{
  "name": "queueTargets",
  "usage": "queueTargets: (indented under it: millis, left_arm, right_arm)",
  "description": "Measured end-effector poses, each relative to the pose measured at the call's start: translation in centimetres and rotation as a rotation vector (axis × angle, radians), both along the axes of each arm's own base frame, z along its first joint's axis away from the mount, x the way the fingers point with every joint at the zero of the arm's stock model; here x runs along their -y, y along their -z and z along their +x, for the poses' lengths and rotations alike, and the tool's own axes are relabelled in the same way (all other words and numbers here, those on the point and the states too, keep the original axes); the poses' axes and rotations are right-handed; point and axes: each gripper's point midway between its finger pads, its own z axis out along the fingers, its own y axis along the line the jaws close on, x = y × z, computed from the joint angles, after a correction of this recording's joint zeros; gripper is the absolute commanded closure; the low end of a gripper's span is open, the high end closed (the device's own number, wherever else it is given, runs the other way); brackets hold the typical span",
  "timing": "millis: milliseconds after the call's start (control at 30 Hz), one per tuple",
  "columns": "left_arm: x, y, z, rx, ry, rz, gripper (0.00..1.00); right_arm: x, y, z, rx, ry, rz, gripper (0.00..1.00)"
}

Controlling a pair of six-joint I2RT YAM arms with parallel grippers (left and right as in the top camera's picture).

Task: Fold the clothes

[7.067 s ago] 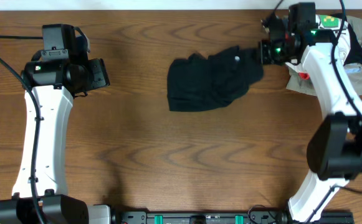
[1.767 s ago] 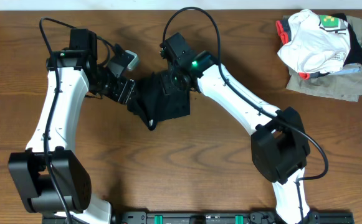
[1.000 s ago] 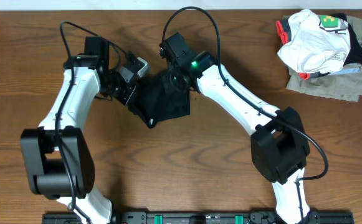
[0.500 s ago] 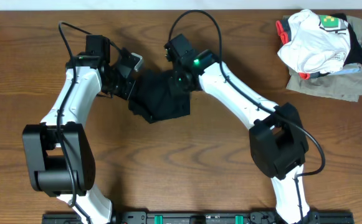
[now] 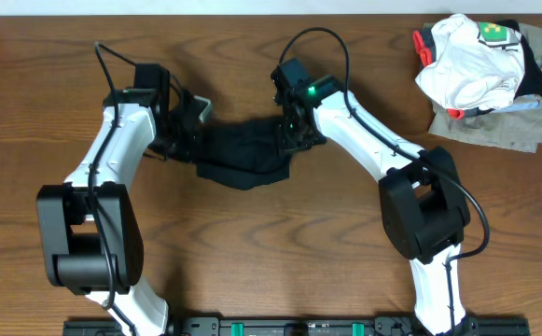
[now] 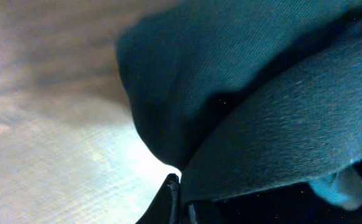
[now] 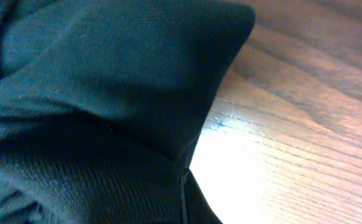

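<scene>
A black garment point(image 5: 243, 157) hangs stretched between my two grippers above the middle of the table. My left gripper point(image 5: 192, 140) is shut on its left end, and dark cloth point(image 6: 243, 93) fills most of the left wrist view. My right gripper point(image 5: 289, 135) is shut on the right end, where the right wrist view shows folds of the same black fabric point(image 7: 106, 106) against the wood. The fingertips of both grippers are buried in the cloth.
A pile of other clothes point(image 5: 483, 75), white on top with a green patch and red trim over beige and dark pieces, lies at the back right corner. The wooden table point(image 5: 271, 261) extends towards the front.
Both grippers closed on the black garment and drew apart. The bunched cloth is now pulled into a wider, flatter band between them, and the right arm has shifted right.
</scene>
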Motion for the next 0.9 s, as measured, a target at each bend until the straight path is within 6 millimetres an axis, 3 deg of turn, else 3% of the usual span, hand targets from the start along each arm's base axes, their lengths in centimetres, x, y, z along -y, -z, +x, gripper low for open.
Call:
queueTargets:
  millis: [233,433,500,533,600,633,733,900]
  left_arm:
    - [-0.1,3.0,-2.2,-0.047,-0.003,0.004,0.94]
    - [-0.1,4.5,-3.2,-0.067,-0.037,0.003,0.92]
    - [-0.2,4.6,-3.3,-0.071,-0.042,0.007,0.64]
    - [-0.3,4.6,-3.3,-0.074,-0.05,0.012,0.53]
    - [-0.7,4.7,-3.3,-0.08,-0.073,0.025,0.14]
    - [-0.8,4.7,-3.3,-0.081,-0.085,0.031,0.04]
    - [-1.3,4.8,-3.2,-0.083,-0.122,0.044,0.02]
    - [-1.3,4.7,-3.0,-0.089,-0.168,0.043,0.02]
  right_arm:
    - [0.0,0.8,-0.7,-0.023,-0.005,0.012,0.99]
    - [-0.1,0.8,-0.7,-0.028,-0.006,0.017,0.97]
    - [-0.1,0.8,-0.8,-0.029,-0.006,0.018,0.91]
    - [-0.1,0.8,-0.7,-0.029,-0.006,0.016,0.82]
    - [0.1,0.8,-0.6,-0.027,-0.005,0.013,0.69]
    - [0.3,0.8,-0.4,-0.021,-0.004,0.011,0.63]
    - [0.8,0.7,0.5,0.008,-0.008,0.01,0.52]
    - [1.4,-0.9,2.0,0.068,-0.025,0.028,0.48]
